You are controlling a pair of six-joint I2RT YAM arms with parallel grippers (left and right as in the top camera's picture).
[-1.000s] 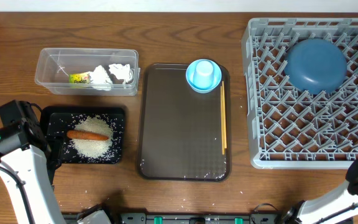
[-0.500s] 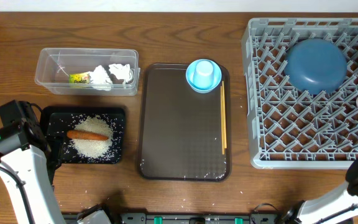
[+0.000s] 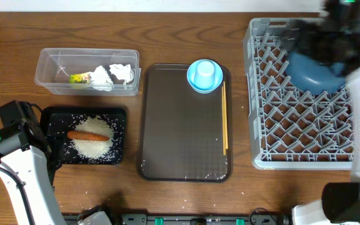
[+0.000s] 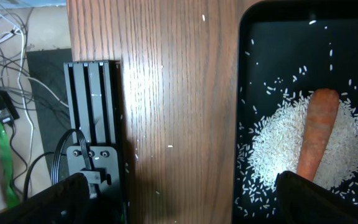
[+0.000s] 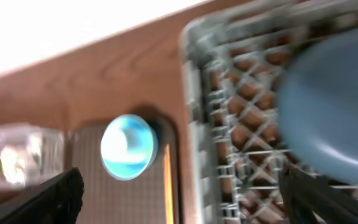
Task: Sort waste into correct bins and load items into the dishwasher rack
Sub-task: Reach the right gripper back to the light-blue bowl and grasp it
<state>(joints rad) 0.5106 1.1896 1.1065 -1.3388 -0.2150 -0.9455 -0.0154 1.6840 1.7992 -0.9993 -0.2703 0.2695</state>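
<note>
Left gripper (image 4: 188,200): jaws apart, empty, over bare table just beside the black tray (image 3: 119,119); could clip the rim and scatter rice (image 3: 92,145) if lowered carelessly.
Carrot (image 3: 87,135): on the rice in that tray; likely to roll if bumped.
Chopsticks (image 3: 224,119): flat on the brown tray (image 3: 180,137), near its right edge; thin, apt to slip from a pinch.
Light-blue bowl (image 3: 204,75): at the tray's far corner; may skid if gripped by the rim.
Right gripper (image 5: 188,199): jaws wide, holding nothing, blurred above the rack (image 3: 258,144); might knock the dark-blue dish (image 3: 317,78) off its pegs.
</note>
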